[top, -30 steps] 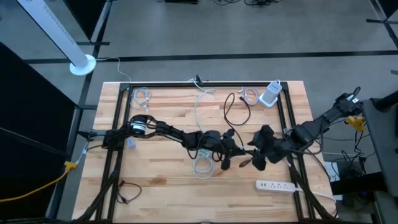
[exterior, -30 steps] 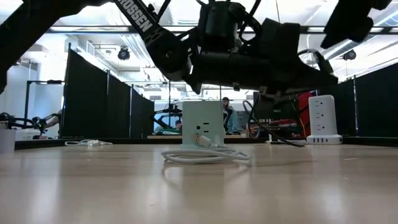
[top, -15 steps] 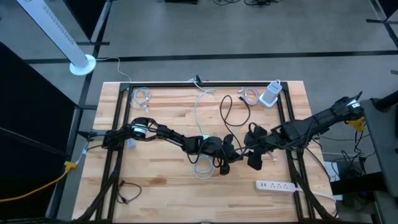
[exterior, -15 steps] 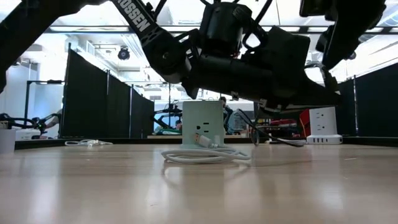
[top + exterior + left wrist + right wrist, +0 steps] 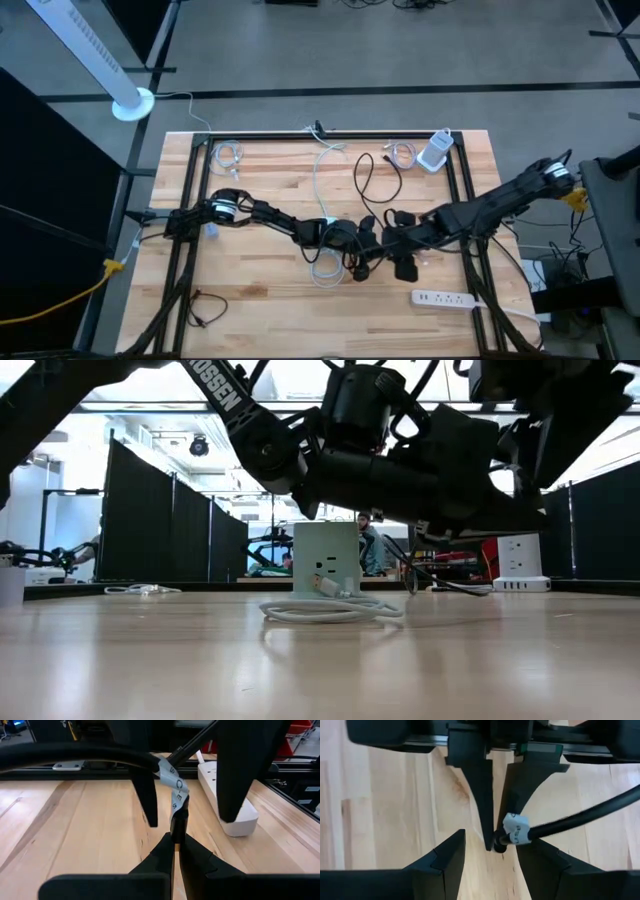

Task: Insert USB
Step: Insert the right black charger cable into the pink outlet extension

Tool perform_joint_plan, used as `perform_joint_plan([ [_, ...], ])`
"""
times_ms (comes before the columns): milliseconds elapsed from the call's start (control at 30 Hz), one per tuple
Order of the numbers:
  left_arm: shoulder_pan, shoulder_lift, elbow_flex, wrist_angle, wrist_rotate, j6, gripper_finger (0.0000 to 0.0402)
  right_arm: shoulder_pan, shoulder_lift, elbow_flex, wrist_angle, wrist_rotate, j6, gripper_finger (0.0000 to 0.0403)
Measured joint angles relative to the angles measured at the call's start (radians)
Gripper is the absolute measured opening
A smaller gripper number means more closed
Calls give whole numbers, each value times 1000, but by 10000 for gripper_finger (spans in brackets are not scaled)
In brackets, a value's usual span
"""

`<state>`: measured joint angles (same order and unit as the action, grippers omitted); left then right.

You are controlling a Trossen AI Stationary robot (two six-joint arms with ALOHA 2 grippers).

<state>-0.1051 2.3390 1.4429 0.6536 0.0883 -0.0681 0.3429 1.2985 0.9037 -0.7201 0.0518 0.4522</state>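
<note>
The left pincer (image 5: 176, 851) is pinching a black cable (image 5: 100, 754) with a white printed label (image 5: 175, 782) between its closed dark fingers (image 5: 197, 855). The right pincer's two dark fingers (image 5: 145, 795) are hanging spread on either side of the labelled cable. A white power strip (image 5: 227, 795) is lying on the light wooden plank worktop (image 5: 75, 825) beyond.

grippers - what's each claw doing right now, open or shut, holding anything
Left claw: shut on the black cable, near its labelled end.
Right claw: open, its fingers on either side of that cable end, not yet gripping.
</note>
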Motion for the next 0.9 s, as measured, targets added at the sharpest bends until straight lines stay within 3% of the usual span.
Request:
perform_joint_plan([
  [167,0,0,0,-4,0,7,5,-4,5,15,-7,1,-4,118],
  [467,2,2,0,-14,-2,8,4,-8,27,20,-47,-2,-7,13],
  [767,10,2,2,-59,-30,37,4,-8,37,20,-80,10,74,13],
  [900,11,1,3,-71,-39,49,30,14,11,18,-110,22,170,13],
])
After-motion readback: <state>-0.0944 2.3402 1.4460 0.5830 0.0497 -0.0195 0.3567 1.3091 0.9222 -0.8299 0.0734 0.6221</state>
